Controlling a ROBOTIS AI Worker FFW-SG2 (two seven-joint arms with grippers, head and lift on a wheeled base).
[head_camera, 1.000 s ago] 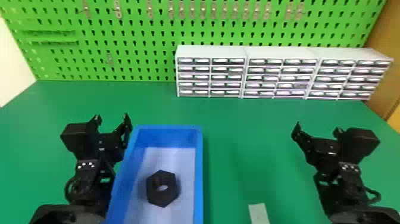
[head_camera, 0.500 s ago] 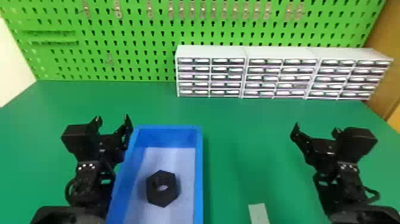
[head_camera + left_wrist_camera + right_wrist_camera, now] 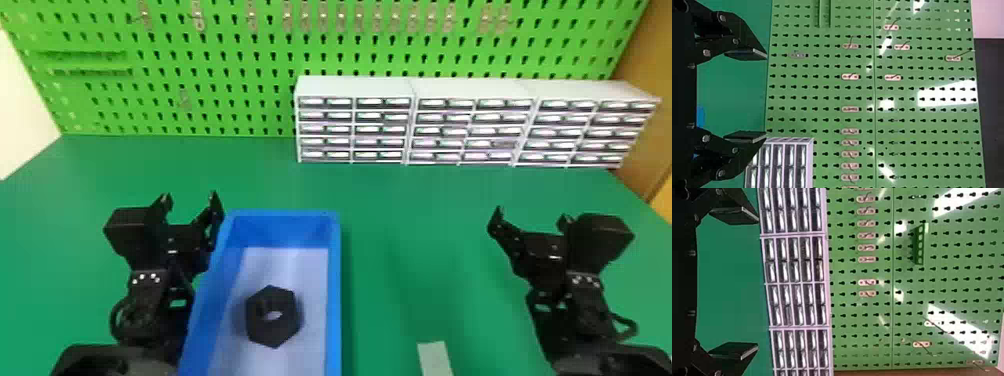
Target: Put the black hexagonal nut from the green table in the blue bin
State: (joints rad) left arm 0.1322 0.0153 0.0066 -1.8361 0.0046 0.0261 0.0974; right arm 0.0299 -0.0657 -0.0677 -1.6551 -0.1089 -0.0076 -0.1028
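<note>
Well, black hexagonal nut [image 3: 275,331] inside blue bin [image 3: 334,290], on green tabletop [image 3: 405,240]. From nut: left pincer [image 3: 192,199] at eleven o'clock, spread wide; right pincer [image 3: 531,215] at two, also wide. Farther off, between one and two o'clock, white drawer units [image 3: 470,125].

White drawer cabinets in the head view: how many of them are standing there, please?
3. The left cabinet, the middle cabinet and the right cabinet stand side by side at the back of the green table, in front of the pegboard.

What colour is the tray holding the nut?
Blue, seen best in the head view.
</note>
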